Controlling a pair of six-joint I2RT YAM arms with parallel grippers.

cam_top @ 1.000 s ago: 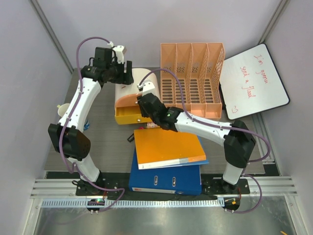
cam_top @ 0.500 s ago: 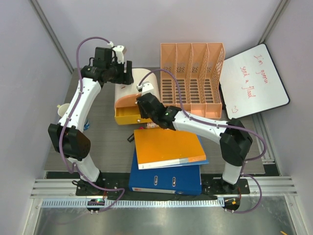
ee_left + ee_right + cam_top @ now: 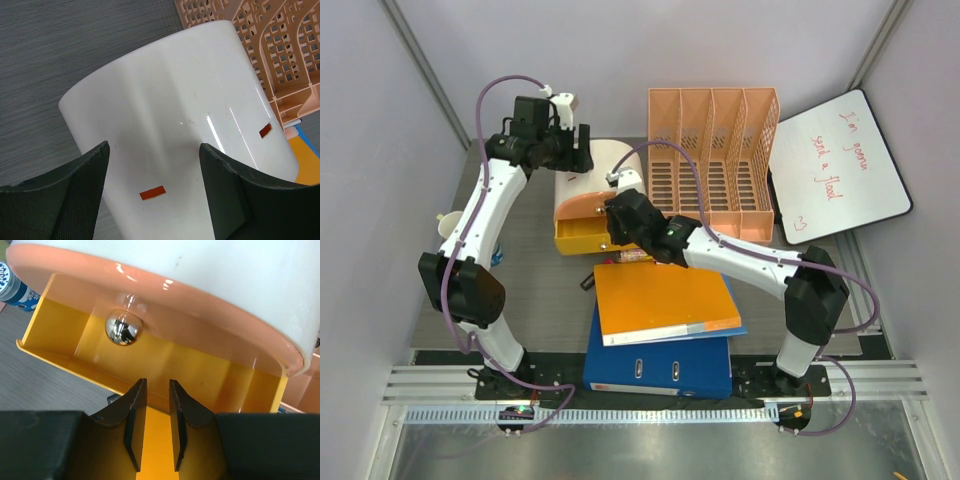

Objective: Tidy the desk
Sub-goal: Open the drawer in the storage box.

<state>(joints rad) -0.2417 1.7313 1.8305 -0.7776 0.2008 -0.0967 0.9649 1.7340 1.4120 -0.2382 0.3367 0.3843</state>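
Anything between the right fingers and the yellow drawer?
Nothing visible. The right gripper sits at the open yellow drawer, at its front edge, fingers nearly together. The chrome knob is above, off the path.

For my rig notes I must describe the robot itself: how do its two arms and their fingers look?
Both the left arm and the right arm have white links, black joints and a loose lilac cable. The fingers are matte black wedges; no markings show.
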